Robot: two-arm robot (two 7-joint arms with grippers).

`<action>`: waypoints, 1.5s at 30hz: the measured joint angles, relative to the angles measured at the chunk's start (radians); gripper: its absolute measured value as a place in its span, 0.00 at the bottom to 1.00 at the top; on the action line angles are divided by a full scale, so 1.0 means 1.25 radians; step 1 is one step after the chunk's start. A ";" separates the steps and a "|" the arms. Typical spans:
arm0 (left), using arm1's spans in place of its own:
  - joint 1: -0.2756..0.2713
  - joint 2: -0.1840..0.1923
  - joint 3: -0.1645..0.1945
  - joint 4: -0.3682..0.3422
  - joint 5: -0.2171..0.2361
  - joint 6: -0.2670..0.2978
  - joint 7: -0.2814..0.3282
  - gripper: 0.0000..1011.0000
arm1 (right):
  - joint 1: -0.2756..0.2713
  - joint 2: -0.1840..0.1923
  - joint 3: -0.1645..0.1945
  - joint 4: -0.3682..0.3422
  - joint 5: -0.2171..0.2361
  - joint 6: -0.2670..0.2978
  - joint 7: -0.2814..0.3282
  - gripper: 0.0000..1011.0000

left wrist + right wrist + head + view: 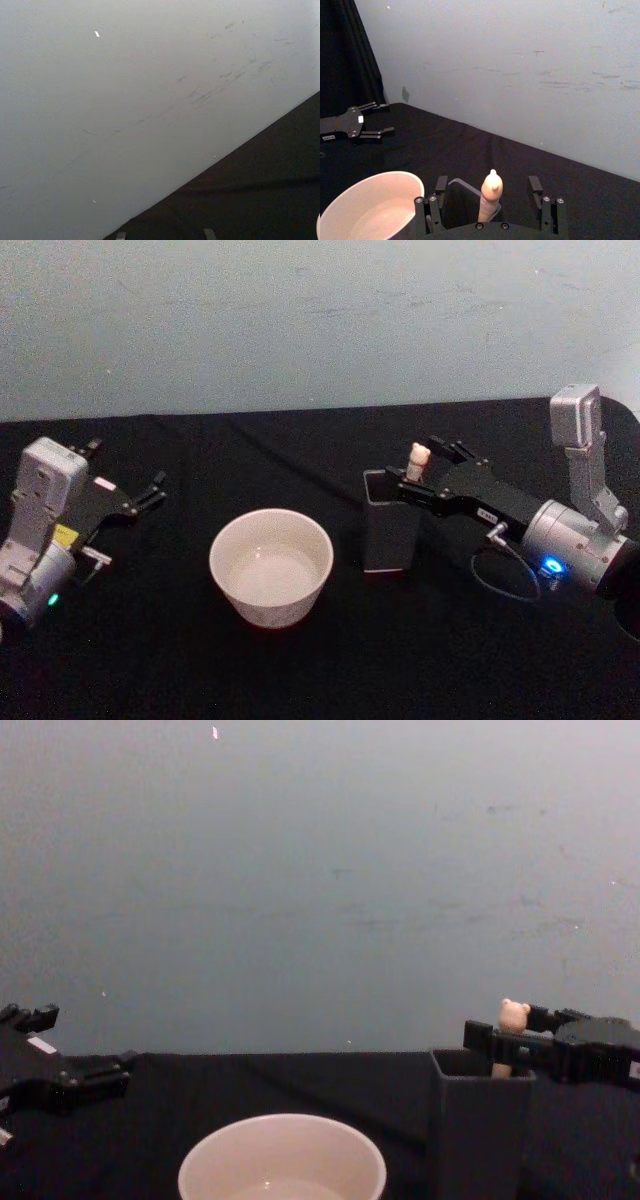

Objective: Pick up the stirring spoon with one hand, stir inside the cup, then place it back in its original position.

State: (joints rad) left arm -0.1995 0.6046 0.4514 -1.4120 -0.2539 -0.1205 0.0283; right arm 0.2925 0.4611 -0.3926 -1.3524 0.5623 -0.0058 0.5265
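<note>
Right gripper (488, 182): the two dark fingers (441, 184) stand wide apart, one on each side of the stirring spoon (490, 196), touching neither side of it. The spoon's beige handle, rounded at the top, rises upright out of the dark grey holder (461, 186); its bowl is hidden inside. The cream-white cup (366, 193) sits just beside the holder, apart from it, with a pale interior. Left gripper (390, 117) lies farther off beyond the cup, fingers parted, low over the black tablecloth (470, 150). Scuffed grey-blue wall (520, 65) behind; dark curtain (345, 55) at the wall's end.
</note>
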 joint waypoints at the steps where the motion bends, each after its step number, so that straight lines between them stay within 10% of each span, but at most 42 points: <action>1: 0.000 0.000 0.000 0.000 0.000 0.000 0.000 0.99 | 0.000 0.000 0.000 0.000 0.000 0.000 0.000 0.99; 12: 0.000 0.000 0.000 0.000 0.000 0.000 0.000 0.99 | 0.000 0.001 0.001 0.000 0.002 0.000 0.000 0.97; 37: 0.000 0.000 0.000 0.000 0.000 0.000 0.000 0.99 | -0.001 0.001 0.001 -0.001 0.003 0.001 0.000 0.22; 45: 0.000 0.000 0.000 0.000 0.000 0.000 0.000 0.99 | -0.001 0.001 0.001 -0.001 0.003 0.001 0.000 0.21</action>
State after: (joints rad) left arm -0.1996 0.6047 0.4514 -1.4120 -0.2539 -0.1205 0.0283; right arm 0.2910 0.4623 -0.3914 -1.3540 0.5664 -0.0046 0.5265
